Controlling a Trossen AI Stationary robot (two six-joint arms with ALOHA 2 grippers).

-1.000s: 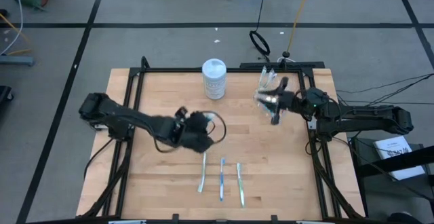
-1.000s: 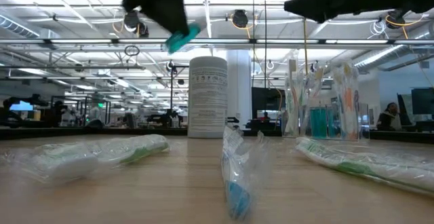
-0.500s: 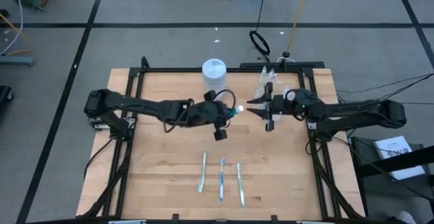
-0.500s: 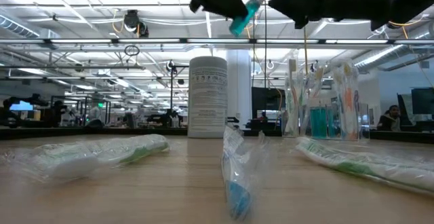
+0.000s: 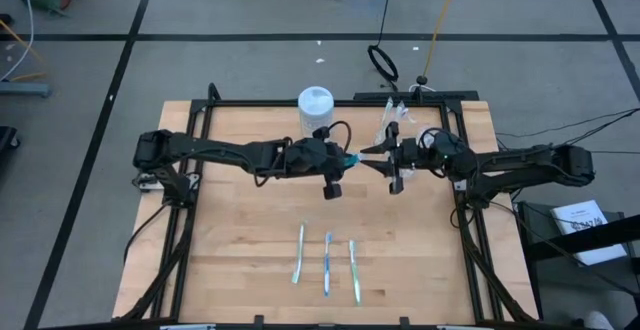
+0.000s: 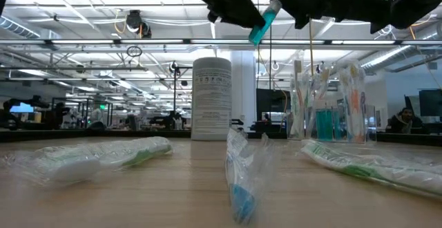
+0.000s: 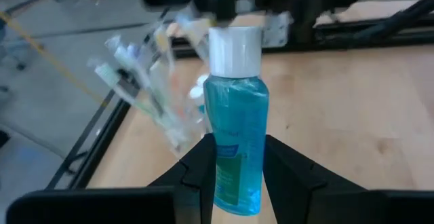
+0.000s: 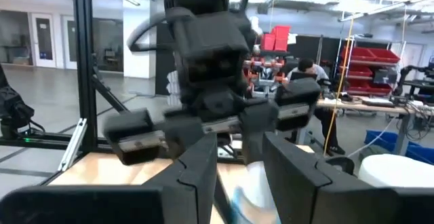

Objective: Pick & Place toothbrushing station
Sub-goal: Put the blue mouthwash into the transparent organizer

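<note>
Three toothbrushes (image 5: 327,263) lay in wrappers at the near edge of the table. Farther back, we saw the left gripper (image 5: 340,162) had swung across from the left side to meet the right gripper (image 5: 385,160) in mid air. It held the teal bottle (image 7: 235,142) tight, white cap pointing at the right gripper, long axis along the arms. We judged a hand-over was close. The right gripper's fingers (image 8: 295,176) stood apart, and whether they touched the bottle we could not tell. The clear cup (image 6: 324,121) waited behind.
</note>
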